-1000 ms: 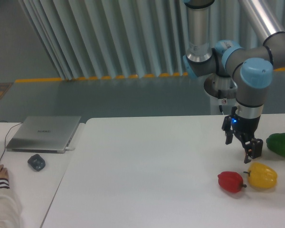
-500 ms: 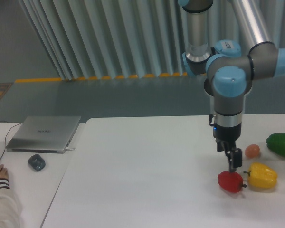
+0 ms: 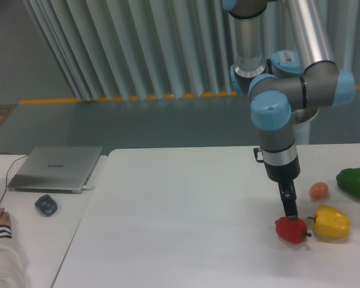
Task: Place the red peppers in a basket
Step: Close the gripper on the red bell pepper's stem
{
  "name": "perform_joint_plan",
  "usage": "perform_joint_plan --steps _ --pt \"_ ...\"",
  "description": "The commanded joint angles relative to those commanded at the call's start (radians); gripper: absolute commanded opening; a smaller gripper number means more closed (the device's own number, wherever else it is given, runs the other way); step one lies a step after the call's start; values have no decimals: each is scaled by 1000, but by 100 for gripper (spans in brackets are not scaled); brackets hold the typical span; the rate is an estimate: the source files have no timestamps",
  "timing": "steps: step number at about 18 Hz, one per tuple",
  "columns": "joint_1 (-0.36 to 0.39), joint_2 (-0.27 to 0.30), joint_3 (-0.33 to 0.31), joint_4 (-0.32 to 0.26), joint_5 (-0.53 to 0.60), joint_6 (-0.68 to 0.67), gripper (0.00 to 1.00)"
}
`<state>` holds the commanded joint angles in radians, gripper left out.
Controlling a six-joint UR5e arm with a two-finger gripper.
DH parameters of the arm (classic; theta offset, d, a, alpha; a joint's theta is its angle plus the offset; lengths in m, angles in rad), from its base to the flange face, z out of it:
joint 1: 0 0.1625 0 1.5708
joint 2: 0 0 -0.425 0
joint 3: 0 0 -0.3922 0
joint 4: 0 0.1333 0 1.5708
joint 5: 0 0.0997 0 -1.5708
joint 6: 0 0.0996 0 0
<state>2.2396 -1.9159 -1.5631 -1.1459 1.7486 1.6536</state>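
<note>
Claw (image 3: 290, 211): pointing straight down, its dark fingers seen edge-on as one narrow strip, tip still well above the red pepper (image 3: 291, 230). Whether the fingers are spread or closed cannot be told from this angle, but they do not have hold of the pepper.

Red pepper: lying on the white bench (image 3: 180, 216) near its front right area, directly below the claw.

Yellow pepper (image 3: 332, 222): just beside the red one on its right. A small orange-pink round fruit (image 3: 318, 191) sits behind them; a green pepper (image 3: 354, 182) lies at the right edge of view.

Far left: a closed laptop (image 3: 55, 168) and a dark mouse (image 3: 46, 205) on an adjoining surface.
</note>
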Motion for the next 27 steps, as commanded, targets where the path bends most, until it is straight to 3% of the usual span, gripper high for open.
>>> perform_joint_plan --steps 8,12,27 --pt "-8 -51 3 20 35 -18 100" --pt "-28 -80 9 104 35 -22 100" --pt "-43 -104 -26 97 124 -20 100"
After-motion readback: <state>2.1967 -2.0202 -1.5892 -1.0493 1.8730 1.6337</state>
